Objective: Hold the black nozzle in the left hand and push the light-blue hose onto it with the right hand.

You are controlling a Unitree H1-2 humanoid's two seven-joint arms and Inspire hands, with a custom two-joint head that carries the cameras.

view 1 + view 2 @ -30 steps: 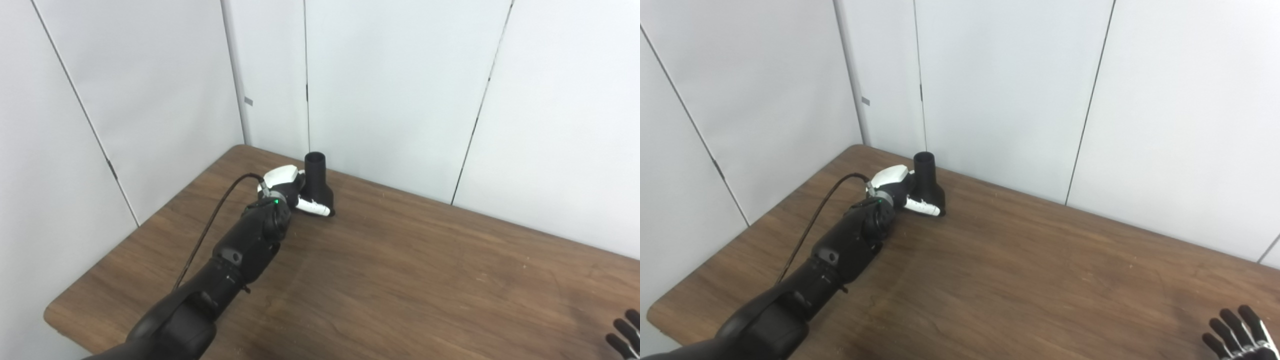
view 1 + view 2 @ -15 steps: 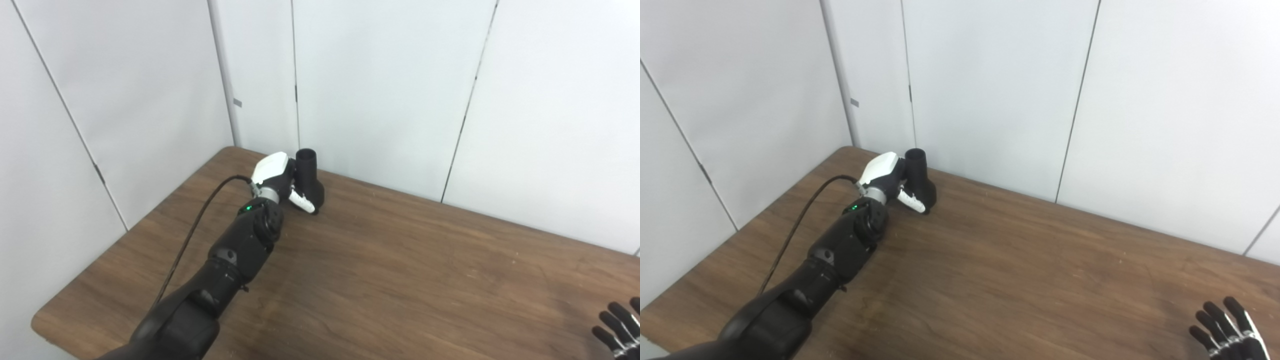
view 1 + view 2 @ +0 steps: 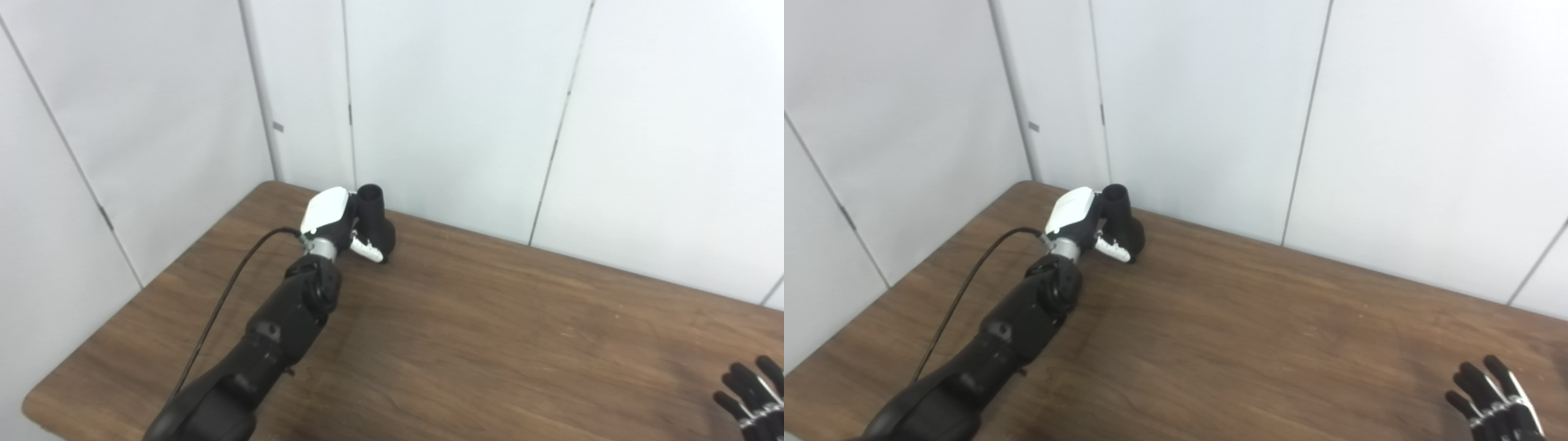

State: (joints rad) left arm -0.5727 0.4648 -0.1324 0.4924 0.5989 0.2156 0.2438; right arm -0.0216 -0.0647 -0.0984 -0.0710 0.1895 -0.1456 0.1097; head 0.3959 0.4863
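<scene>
**Left robot hand grips the black nozzle at the far corner of the desk**

The desk [image 3: 490, 343] is a dark brown wood-grain surface with a rounded near-left corner and a worn, slightly paler sheen across its middle. A few small pale specks lie scattered on the top. It is pushed into a corner of the room, its far and left edges close against pale grey-white wall panels [image 3: 459, 104] split by thin dark vertical seams. A small grey tab sits on the far wall just to the right of the corner.

The left arm reaches from the bottom left edge across the desk toward that far corner, with a black cable [image 3: 220, 306] looping beside its forearm. The left robot hand [image 3: 334, 219], white-backed, is wrapped around the black nozzle [image 3: 375, 220]. The nozzle is at the far left of the desk, near the wall, narrow round opening uppermost and tilted slightly, its wider flared end low by the desk top. Whether that base touches the desk or is just above it cannot be told.

The right robot hand [image 3: 1494, 407] shows only at the bottom right corner, well apart from the nozzle. Its dark fingers [image 3: 1470, 375] are spread and hold nothing.
</scene>
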